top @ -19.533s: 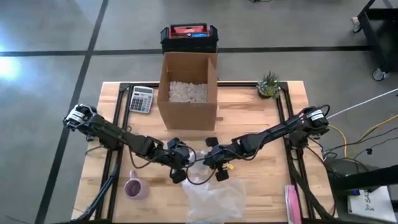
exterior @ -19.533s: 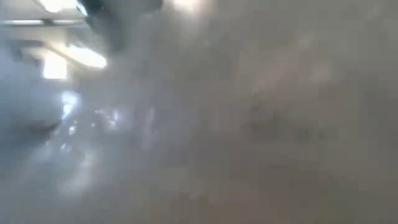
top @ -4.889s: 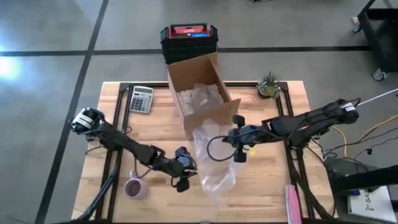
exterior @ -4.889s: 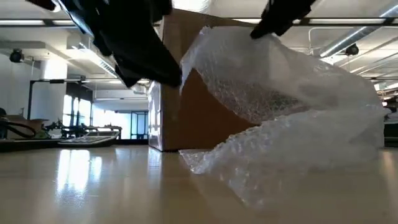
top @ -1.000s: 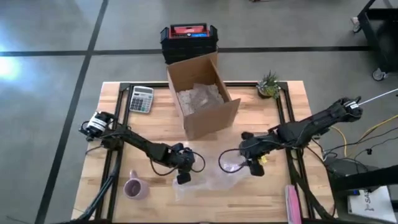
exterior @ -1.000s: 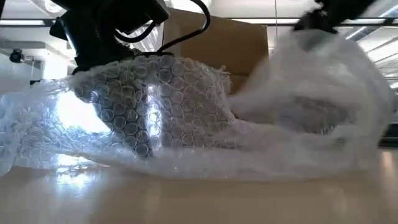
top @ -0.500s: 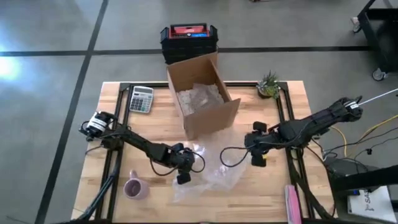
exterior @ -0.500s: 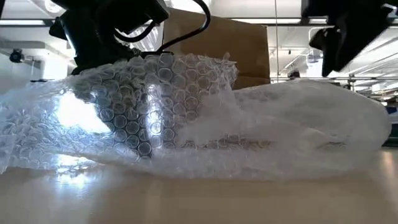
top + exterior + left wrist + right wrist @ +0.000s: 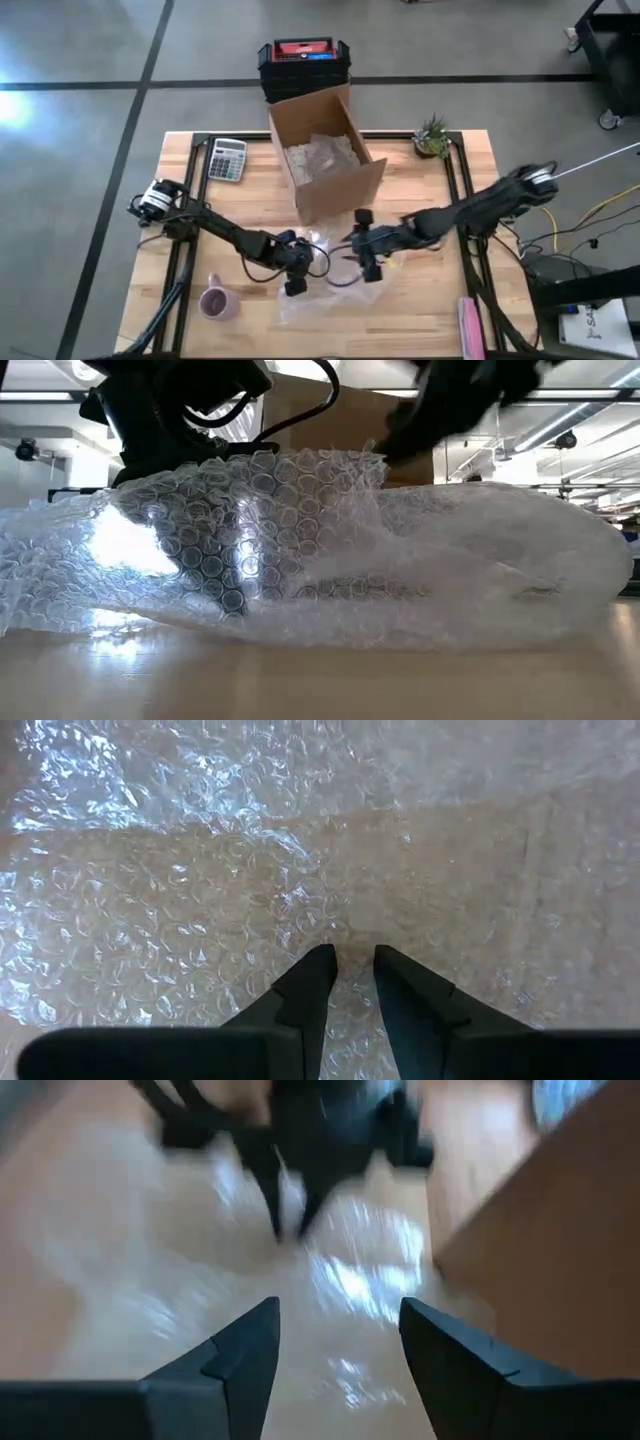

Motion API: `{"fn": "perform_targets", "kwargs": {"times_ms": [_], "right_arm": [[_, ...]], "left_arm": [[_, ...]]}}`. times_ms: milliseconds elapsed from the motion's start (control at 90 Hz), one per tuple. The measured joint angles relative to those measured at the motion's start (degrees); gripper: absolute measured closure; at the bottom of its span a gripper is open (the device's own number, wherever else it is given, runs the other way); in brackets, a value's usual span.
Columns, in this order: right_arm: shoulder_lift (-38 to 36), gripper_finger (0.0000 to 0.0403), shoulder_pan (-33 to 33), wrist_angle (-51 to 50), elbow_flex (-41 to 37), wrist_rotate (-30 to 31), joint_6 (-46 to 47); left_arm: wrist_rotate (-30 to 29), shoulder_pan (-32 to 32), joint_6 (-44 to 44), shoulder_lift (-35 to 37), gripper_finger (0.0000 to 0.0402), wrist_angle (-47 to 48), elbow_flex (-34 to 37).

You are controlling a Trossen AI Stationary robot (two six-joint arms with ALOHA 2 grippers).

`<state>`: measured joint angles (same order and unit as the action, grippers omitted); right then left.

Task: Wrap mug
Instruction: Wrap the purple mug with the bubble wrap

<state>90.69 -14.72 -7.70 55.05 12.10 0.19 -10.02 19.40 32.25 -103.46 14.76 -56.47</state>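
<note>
Fingers slightly open and holding nothing, the left pincer (image 9: 291, 272) pressed the bubble wrap onto the desk (image 9: 420, 300). Right pincer (image 9: 367, 246) hung just beside it over the wrap, fingers spread wide, holding nothing. Mug (image 9: 216, 301) stood apart, beyond the left pincer, unwrapped.

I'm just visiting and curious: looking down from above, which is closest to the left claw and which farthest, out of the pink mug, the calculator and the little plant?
From the left claw, in the high view:
1. Pink mug, nearest, toward the table's front left.
2. Calculator, at the back left.
3. Little plant, farthest, at the back right corner.
</note>
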Motion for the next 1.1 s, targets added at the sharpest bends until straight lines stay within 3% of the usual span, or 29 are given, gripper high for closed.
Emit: {"fn": "perform_targets", "kwargs": {"times_ms": [222,389,500,667,822,1100], "right_arm": [[12.1,0.0238,4.7,-3.2,2.0,-2.9,1.4],[14.7,0.0263,6.0,-5.6,2.2,-5.2,2.7],[14.3,0.0306,6.0,-8.5,2.3,-5.2,2.4],[9.3,0.0393,5.5,-19.3,2.0,-5.2,3.0],[1.2,0.0379,2.6,-30.4,1.2,-4.6,8.6],[-14.2,0.04,-9.2,-31.1,-8.0,-4.6,22.5]], "left_arm": [[0.0,0.0,0.0,0.0,0.0328,-0.8,0.0],[0.0,0.0,0.0,0.0,0.0328,-1.1,0.0],[-0.1,0.0,0.0,0.0,0.0328,-1.2,0.0],[-0.4,0.0,1.1,0.0,0.0328,-1.0,-0.1],[-0.2,0.1,1.3,0.0,0.0328,1.2,-0.2],[0.0,0.1,3.0,0.2,0.0328,3.4,-0.2]]}}
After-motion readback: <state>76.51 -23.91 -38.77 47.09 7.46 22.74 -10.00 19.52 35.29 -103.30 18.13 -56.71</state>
